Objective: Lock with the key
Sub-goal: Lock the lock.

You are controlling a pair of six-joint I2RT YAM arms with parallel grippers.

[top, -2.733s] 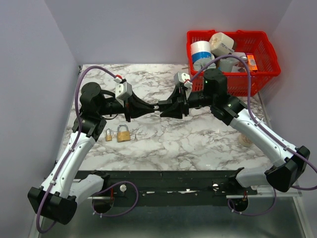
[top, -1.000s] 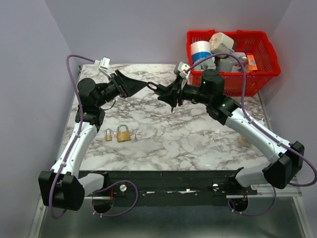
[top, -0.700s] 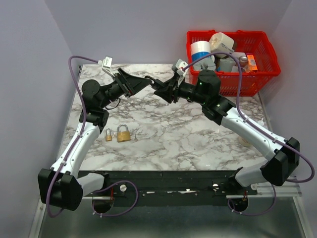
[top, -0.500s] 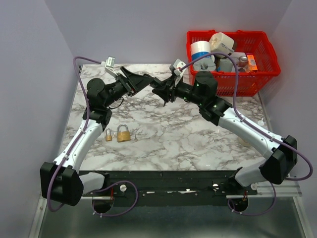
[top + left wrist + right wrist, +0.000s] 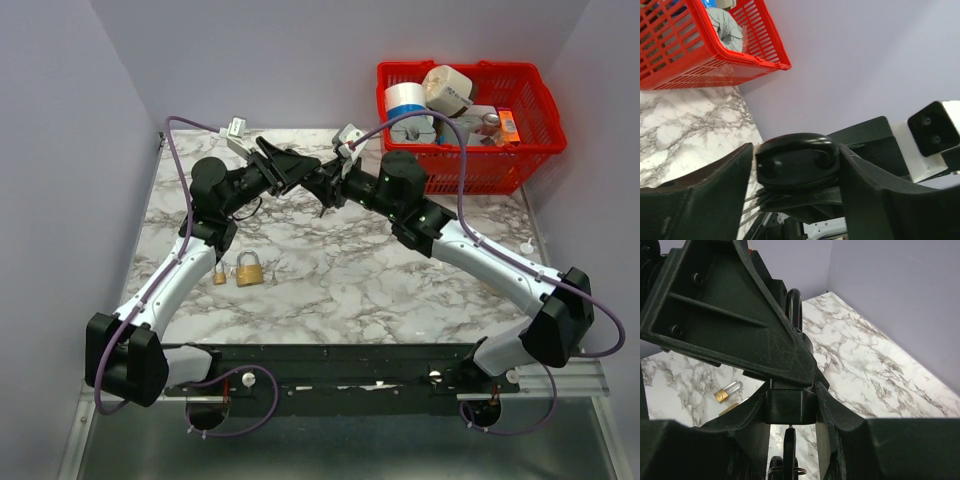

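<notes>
Your right gripper (image 5: 326,188) is clamped on the broad faces of the black padlock (image 5: 790,407) and holds it in the air above the table (image 5: 350,270), toward 12 o'clock in the overhead view. Your left gripper (image 5: 796,154) meets it from 9 o'clock. Its fingers (image 5: 700,200) are still closing around the same padlock, so I read that as a second grip about to form.

The key (image 5: 789,440) hangs from the padlock's underside. One blade looks seated in the keyhole and the rest of the bunch dangles beneath it. Fetching and inserting the key therefore seem done.

The shackle (image 5: 793,302) rises behind your left finger, and you cannot tell from here whether it is pushed home. What is left, as I judge it, is seating the shackle and turning the key.

Two brass padlocks (image 5: 249,270) lie on the table at 8 o'clock, well apart from both grippers. The red basket (image 5: 480,165) sits at 2 o'clock.
</notes>
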